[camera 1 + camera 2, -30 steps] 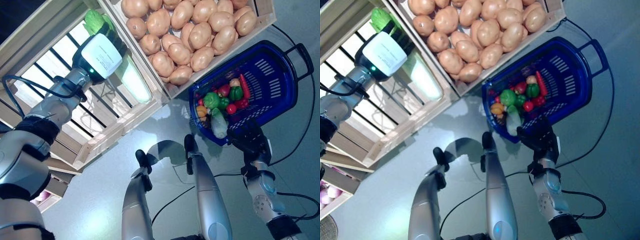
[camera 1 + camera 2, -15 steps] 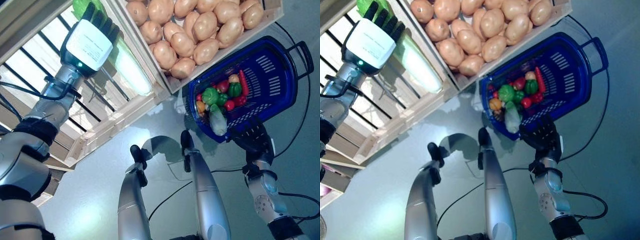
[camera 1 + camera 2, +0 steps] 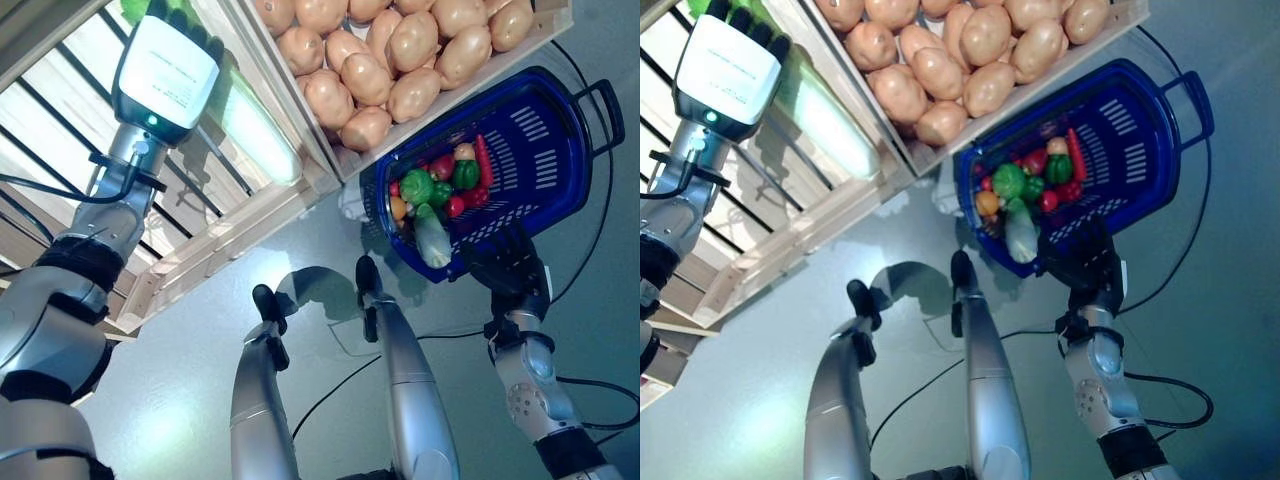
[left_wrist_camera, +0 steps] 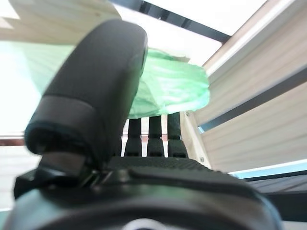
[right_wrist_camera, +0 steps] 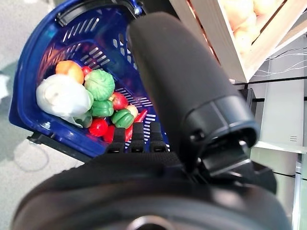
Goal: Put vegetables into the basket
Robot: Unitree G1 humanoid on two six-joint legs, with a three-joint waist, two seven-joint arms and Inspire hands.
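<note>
Reaching up into the slatted wooden crate (image 3: 215,235), the left hand (image 3: 165,65) lies with its straight fingers against a long pale green leafy vegetable (image 3: 255,135), which rests along the crate's inner wall just beside the hand. In the left wrist view the green leaves (image 4: 165,88) show right past the fingertips and behind the thumb, with the fingers extended rather than wrapped round them. The neighbouring crate (image 3: 545,25) is full of potatoes (image 3: 385,60). Below it, the blue basket (image 3: 555,170) is tilted beside the right hand (image 3: 510,275), whose fingers are open and straight at the basket's near rim. Inside the basket lie a pale cabbage-like vegetable (image 5: 62,98), green peppers (image 5: 103,84), red tomatoes (image 5: 98,127), an orange piece (image 5: 69,69) and a red chilli (image 3: 485,160), all gathered toward the lower end, near the right hand.
</note>
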